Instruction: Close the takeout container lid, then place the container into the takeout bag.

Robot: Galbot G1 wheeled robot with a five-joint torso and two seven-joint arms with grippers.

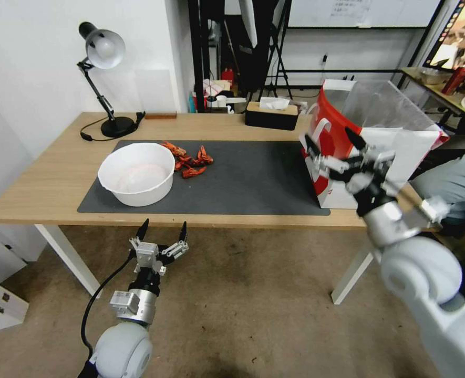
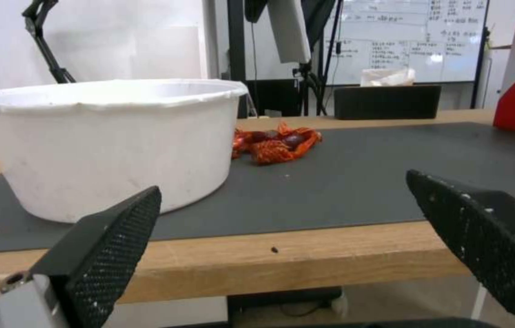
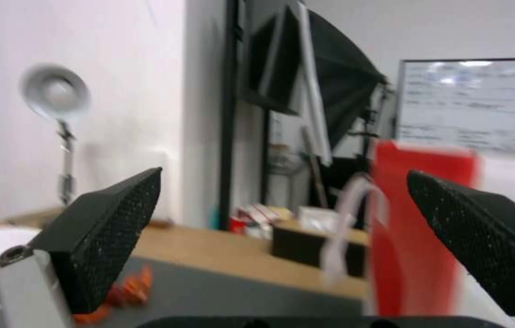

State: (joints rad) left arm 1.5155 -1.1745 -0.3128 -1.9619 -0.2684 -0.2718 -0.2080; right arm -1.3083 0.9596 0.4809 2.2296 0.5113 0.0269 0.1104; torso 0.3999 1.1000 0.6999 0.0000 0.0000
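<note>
Right gripper (image 1: 333, 145), jaws wide and empty, hung before the takeout bag (image 1: 395, 126), likely just unloaded; left gripper (image 1: 162, 230) idled wide below the table (image 1: 59, 173) edge.

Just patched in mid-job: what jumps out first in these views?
The bag stands open at the table's right end, and the right gripper, open and holding nothing, is raised beside it. A big white bowl sits on the dark mat at left with red crayfish beside it. The left gripper hangs open below the table's front edge.

Both hands (image 1: 162, 228) (image 1: 333, 139) apparently open, empty.
</note>
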